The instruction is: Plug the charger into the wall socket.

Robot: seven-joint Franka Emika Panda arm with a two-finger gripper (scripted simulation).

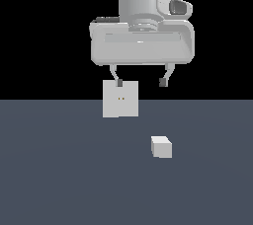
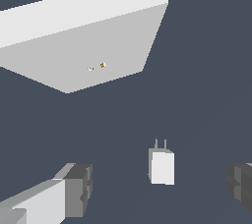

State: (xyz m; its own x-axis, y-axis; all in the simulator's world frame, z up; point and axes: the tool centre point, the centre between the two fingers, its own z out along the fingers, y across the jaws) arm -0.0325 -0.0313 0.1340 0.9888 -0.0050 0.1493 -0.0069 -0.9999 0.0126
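Hanging high, your gripper (image 1: pixel 141 82) is gaping wide, holding nothing. Dropping off-centre, you are risking knocking the charger (image 1: pixel 161 147) farther away from the wall socket (image 1: pixel 120 99).

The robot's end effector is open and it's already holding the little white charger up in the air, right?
Not quite. The end effector is open, but it holds nothing: the charger lies on the floor, apart from the fingers, away from the wall socket. The exterior view shows this.
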